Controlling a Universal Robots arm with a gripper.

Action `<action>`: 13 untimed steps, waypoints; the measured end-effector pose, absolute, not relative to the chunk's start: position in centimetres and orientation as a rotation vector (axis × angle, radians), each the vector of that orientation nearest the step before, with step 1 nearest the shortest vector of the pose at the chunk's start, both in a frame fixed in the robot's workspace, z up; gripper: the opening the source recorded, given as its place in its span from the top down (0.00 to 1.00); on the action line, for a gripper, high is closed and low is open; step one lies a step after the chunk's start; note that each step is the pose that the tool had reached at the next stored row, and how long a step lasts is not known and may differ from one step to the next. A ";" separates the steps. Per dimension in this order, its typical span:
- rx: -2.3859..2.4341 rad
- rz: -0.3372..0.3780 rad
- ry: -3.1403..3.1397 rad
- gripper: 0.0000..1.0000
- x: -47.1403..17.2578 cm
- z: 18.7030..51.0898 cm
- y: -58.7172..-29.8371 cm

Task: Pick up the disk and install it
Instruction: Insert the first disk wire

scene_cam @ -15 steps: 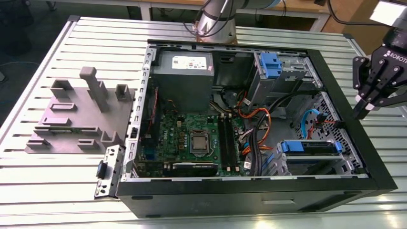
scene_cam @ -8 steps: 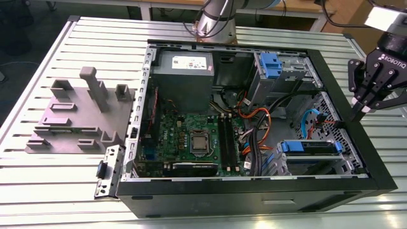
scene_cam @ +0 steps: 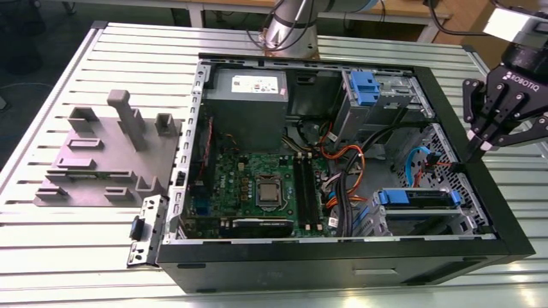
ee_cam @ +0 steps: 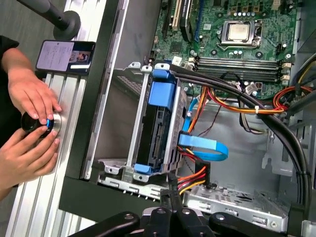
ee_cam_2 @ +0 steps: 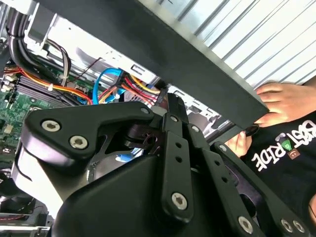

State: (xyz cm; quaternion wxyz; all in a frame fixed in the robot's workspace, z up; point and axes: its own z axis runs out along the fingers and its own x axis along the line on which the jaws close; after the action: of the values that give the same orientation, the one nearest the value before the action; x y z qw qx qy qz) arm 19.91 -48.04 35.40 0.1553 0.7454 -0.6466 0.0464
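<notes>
The disk (scene_cam: 417, 198), framed by its blue bracket, sits inside the metal drive cage at the near corner of the open computer case (scene_cam: 445, 256), on the exterior view's right. In the first wrist view the disk (ee_cam: 159, 123) stands on edge in that cage, with a blue flat cable beside it. My gripper (scene_cam: 484, 145) hovers above the case's wall on the exterior view's right, just beyond the cage. Its fingers are shut with nothing between them; in both wrist views the gripper (ee_cam: 171, 183) (ee_cam_2: 170, 100) tapers to a closed tip over the case wall.
A person's hands (ee_cam: 30, 129) rest on the slatted table by the case wall, holding a small round object, with a phone (ee_cam: 66, 55) nearby. The case holds a grey power supply (scene_cam: 248, 96), motherboard (scene_cam: 256, 186), cable bundles and a blue latch (scene_cam: 364, 86). A grey fixture (scene_cam: 102, 160) stands on the exterior view's left.
</notes>
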 end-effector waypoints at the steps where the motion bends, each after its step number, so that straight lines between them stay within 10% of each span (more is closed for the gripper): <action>1: 2.138 0.134 -1.849 0.89 19.8 35.4 -48.0; 13: 2.180 0.110 -1.799 0.89 19.5 35.2 -48.0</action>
State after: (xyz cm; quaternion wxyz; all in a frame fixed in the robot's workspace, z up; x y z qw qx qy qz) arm 19.54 -47.99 35.22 0.1559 0.7614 -0.6281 0.0385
